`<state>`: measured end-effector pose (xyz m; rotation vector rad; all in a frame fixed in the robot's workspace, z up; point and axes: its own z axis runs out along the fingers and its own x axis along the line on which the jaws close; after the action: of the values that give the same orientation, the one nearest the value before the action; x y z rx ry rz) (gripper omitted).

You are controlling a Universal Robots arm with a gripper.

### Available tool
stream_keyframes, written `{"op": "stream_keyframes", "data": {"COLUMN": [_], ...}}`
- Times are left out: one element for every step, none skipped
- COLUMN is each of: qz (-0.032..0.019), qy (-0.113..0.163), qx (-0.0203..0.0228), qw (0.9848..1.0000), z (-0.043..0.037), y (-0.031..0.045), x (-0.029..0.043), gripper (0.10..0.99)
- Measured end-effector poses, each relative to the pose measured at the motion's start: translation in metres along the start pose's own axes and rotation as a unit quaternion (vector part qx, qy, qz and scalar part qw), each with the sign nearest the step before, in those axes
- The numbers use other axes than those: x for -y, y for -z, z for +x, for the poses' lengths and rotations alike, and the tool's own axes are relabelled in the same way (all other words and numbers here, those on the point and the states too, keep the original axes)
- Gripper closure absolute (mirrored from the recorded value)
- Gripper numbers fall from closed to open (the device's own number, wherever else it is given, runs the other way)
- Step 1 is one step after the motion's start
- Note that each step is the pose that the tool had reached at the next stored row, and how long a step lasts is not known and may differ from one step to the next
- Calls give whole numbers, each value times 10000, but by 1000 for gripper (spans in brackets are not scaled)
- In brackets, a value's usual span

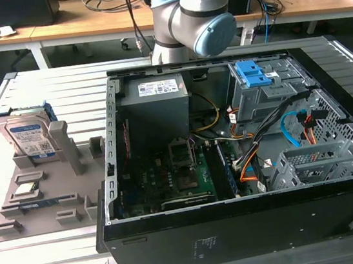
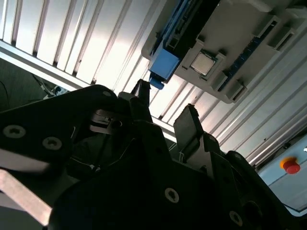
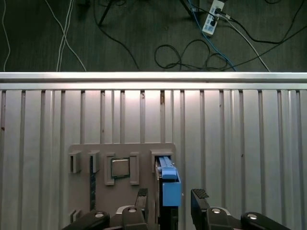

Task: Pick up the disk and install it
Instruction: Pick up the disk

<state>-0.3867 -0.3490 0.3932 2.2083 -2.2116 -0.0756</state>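
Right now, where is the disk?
At the exterior view's left, the disk stands in the grey holder tray, beside the open computer case.

The disk stands on edge in a slot of the tray, and the slot's wall hides its lower edge. Its label is too small to read. Beside the tray, the case is cut off at the exterior view's right. Beyond the tray, the arm is cut off at the picture's edge.

In the first wrist view the disk's near end is lost behind the gripper, whose body is cut off. In the second wrist view most of the disk and part of the tray are cut off.
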Motion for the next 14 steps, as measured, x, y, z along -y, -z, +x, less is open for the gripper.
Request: {"op": "stream_keyframes", "data": {"qz": [0, 0, 0, 0, -1, -1, -1, -1, -1, -1, -1, -2, -1, -1], "qy": [9, 13, 18, 23, 28, 33, 38, 43, 47, 54, 60, 76, 83, 88], "qx": [-1, -1, -1, -1, -1, -2, -2, -2, -2, -3, -3, -4, -3, -4], "qw": [10000, 10000, 10000, 10000, 10000, 10000, 10000, 10000, 10000, 10000, 10000, 10000, 10000, 10000], "z": [-40, -63, -86, -109, -133, -156, -178, -199, -218, -232, -245, -267, -267, -268], "y": [0, -1, -1, -1, -1, -2, -2, -2, -3, -2, -2, -4, -7, -14], "x": [13, 20, 26, 33, 40, 47, 54, 60, 66, 70, 73, 78, 80, 80], "gripper": [604, 604, 604, 604, 604, 604, 604, 604, 604, 604, 604, 604, 604, 604]}}
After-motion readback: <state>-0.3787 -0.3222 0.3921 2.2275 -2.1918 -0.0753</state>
